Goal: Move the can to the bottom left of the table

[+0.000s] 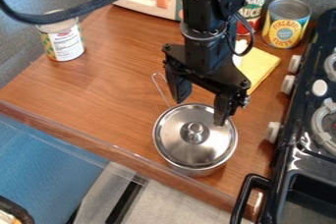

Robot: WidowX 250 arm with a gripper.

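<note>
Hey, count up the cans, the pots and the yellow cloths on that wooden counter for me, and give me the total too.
Cans: 3 (white-labelled can, red-labelled can, yellow-labelled can)
Pots: 1 (metal pot, lid on)
Yellow cloths: 1 (yellow cloth)
Total: 5

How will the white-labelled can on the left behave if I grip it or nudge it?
The white-labelled can looks like a rigid metal tin, so it should hardly give under a squeeze. It stands upright on the flat wooden table, so a low push would probably slide it, while a high one might tip it. On its side, its round body would likely roll.
</note>
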